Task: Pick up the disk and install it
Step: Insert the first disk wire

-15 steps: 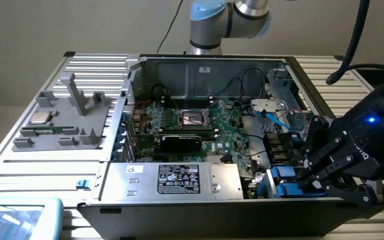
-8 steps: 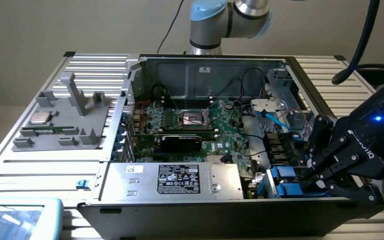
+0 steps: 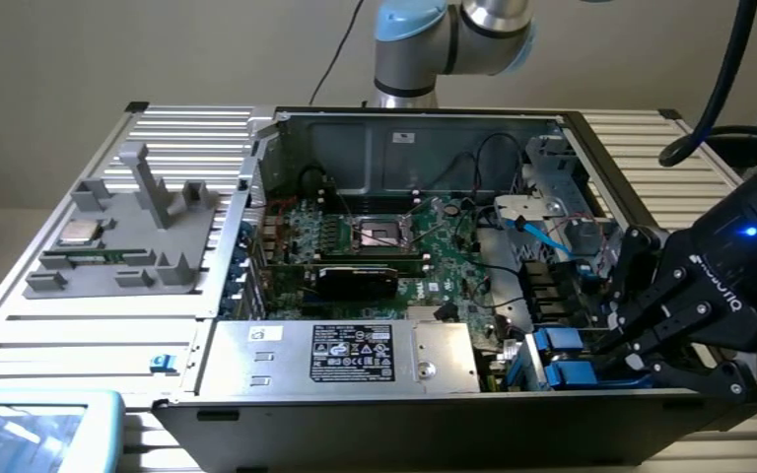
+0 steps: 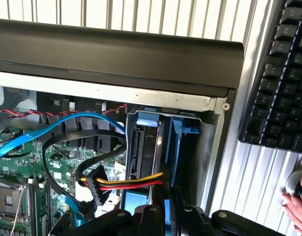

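The disk (image 4: 183,132) stands on edge in the drive bay at the computer case's corner, its bright blue carrier frame showing at the top. In the exterior view its blue frame (image 3: 566,341) sits low at the exterior view's right. My gripper (image 4: 166,209) reaches down into that bay with its black fingers (image 4: 152,216) drawn close together on the disk's edge. In the exterior view the gripper (image 3: 611,347) hangs over the bay beside a second blue carrier (image 3: 574,374). Most of the disk's body is hidden by the bay walls.
A yellow-red power cable (image 4: 136,183) and a blue data cable (image 4: 67,129) run beside the bay. The silver power supply (image 3: 352,357) and motherboard (image 3: 392,246) fill the case. A grey fixture tray (image 3: 115,246) lies outside it. A keyboard (image 4: 284,73) and a person's hand (image 4: 296,206) are nearby.
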Robot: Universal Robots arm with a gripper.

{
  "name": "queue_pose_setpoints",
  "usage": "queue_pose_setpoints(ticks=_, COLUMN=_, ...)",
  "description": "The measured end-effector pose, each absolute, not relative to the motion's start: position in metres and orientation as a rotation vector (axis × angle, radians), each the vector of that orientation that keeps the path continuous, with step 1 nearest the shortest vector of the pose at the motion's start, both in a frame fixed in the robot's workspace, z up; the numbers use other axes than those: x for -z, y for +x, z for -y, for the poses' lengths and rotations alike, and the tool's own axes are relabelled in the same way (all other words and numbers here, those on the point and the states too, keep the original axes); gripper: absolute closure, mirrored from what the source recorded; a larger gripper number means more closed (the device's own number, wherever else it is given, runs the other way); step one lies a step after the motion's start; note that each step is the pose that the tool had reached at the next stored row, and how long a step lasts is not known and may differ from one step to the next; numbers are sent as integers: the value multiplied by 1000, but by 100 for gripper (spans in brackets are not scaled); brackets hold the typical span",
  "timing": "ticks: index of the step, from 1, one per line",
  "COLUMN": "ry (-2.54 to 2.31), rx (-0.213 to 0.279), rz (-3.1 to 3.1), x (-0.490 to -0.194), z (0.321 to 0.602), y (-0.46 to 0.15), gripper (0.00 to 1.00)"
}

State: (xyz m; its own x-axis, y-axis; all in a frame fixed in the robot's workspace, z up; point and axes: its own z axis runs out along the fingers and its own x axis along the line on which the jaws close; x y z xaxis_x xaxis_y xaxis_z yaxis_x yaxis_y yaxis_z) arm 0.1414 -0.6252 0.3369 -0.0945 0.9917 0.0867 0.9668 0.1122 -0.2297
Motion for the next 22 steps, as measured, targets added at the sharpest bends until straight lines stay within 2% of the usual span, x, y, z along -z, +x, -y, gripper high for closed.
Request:
queue_pose_setpoints(ticks=12, ry=-1955, rx=-167, rz=2164, x=-337, z=607, y=149, gripper=83)
queue_pose_setpoints(ticks=22, ry=-1961, rx=-172, rz=2156, x=-337, z=605, y=157, gripper=83)
